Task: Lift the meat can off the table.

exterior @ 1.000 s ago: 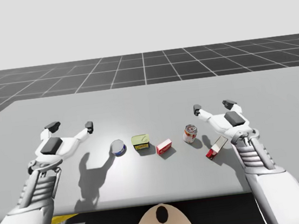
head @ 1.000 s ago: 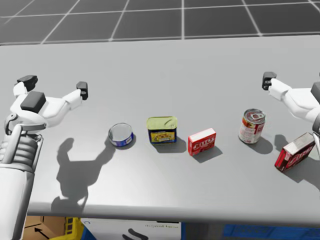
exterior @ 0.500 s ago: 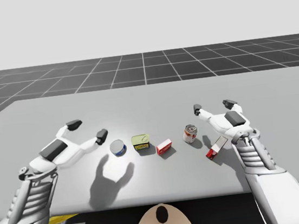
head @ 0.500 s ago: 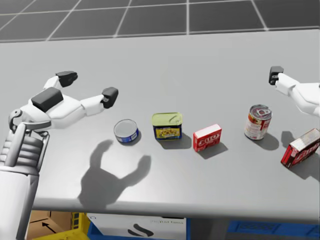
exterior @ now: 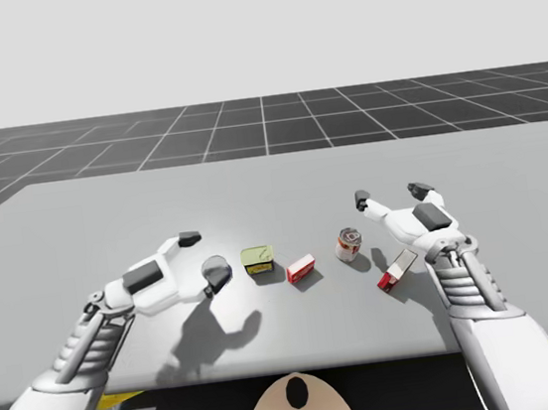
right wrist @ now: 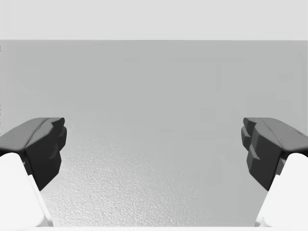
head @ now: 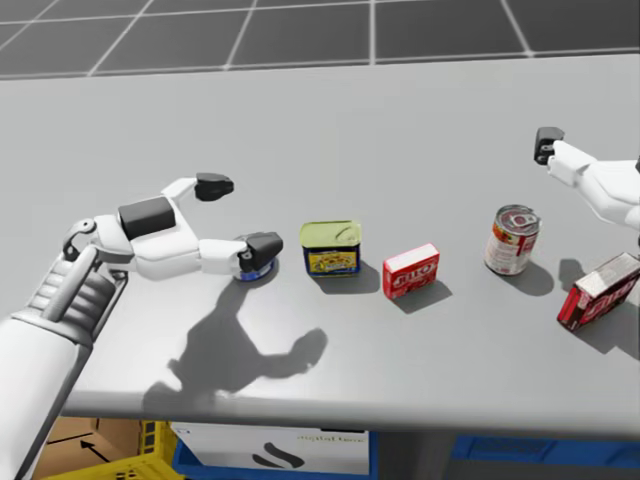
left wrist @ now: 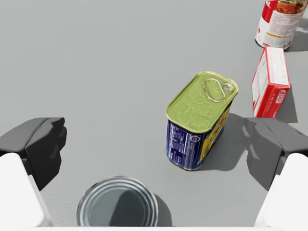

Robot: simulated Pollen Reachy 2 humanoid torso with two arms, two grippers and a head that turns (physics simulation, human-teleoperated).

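Our left gripper has swung in from the left edge of the table and hangs wide open over the little round can. The meat can stands just past it, mid-table, nearer the front edge, so we are close to grabbing it. Our right gripper stays open.

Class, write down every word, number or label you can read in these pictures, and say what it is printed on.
Nothing reads clearly enough to quote.
meat can: fine print on its blue side, too small to read.
small red box: white lettering, blurred.
red and white round can: label print, too small.
larger red box: lettering blurred.
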